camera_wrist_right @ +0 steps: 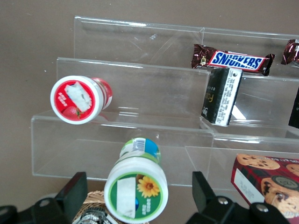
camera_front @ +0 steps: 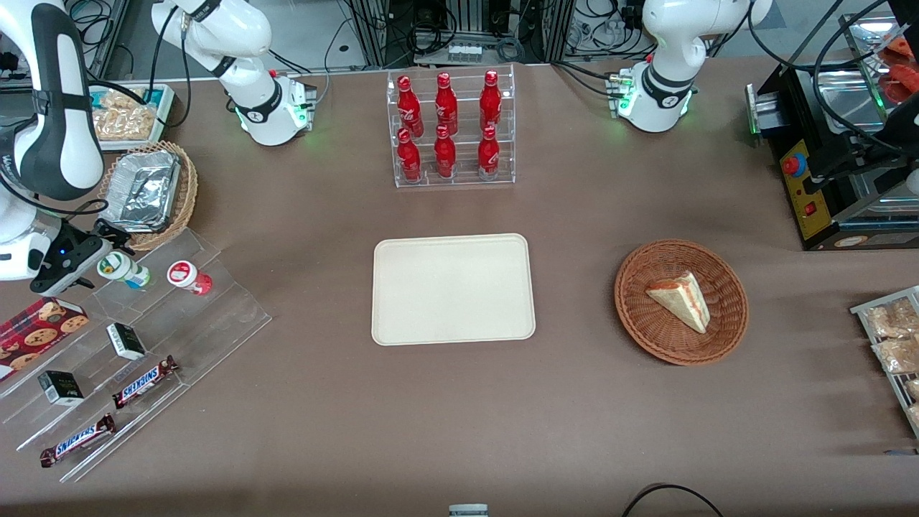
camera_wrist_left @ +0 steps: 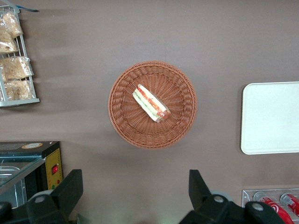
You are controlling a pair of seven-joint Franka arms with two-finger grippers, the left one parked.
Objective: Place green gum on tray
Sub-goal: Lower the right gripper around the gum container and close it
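Note:
The green gum [camera_front: 126,271] lies on its side on the top step of a clear acrylic shelf, toward the working arm's end of the table. In the right wrist view its white lid with a green rim and a sunflower [camera_wrist_right: 136,191] faces the camera. My right gripper [camera_front: 99,260] is open at the lid end, one finger on each side of the lid [camera_wrist_right: 138,186], with a gap on both sides. The red-and-white gum [camera_front: 188,276] lies beside it on the next step down. The cream tray [camera_front: 452,289] sits bare at the table's middle and also shows in the left wrist view [camera_wrist_left: 271,116].
The acrylic stepped shelf [camera_front: 143,337] also holds Snickers bars [camera_front: 143,380], small black boxes [camera_front: 126,340] and a cookie box [camera_front: 39,329]. A wicker basket with a foil container [camera_front: 147,190] stands close by my gripper. A rack of red bottles [camera_front: 452,129] and a basket with a sandwich [camera_front: 680,301] stand farther off.

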